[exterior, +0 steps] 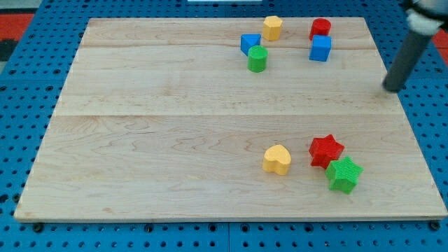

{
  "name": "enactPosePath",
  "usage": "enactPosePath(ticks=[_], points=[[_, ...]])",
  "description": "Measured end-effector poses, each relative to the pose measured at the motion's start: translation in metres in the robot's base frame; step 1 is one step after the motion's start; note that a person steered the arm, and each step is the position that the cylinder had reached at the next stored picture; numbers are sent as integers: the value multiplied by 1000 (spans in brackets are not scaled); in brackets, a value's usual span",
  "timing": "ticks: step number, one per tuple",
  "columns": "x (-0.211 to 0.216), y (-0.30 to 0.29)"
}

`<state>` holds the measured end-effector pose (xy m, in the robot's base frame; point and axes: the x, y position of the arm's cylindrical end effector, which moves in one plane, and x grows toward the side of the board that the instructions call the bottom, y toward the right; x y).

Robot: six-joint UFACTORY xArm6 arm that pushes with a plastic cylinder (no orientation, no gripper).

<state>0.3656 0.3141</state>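
Note:
My tip [392, 89] stands at the right edge of the wooden board [154, 140], touching no block. The nearest block is a blue cube [320, 48], up and to the left of the tip, with a red cylinder [320, 29] just above it. Farther left sit a yellow block [272, 28], a blue block [250, 43] and a green cylinder [257, 59], close together. Toward the view's bottom right lie a yellow heart [277, 159], a red star [326, 150] and a green star [344, 174]; the two stars touch.
The board lies on a blue pegboard surface [21, 105] that surrounds it on all sides. The rod's upper part leaves the view at the top right.

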Motion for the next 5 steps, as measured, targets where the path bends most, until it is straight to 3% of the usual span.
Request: enactPosePath(ticks=[1, 3, 4, 5], points=[[-69, -4], [-159, -60], [-174, -94], [-160, -114]])
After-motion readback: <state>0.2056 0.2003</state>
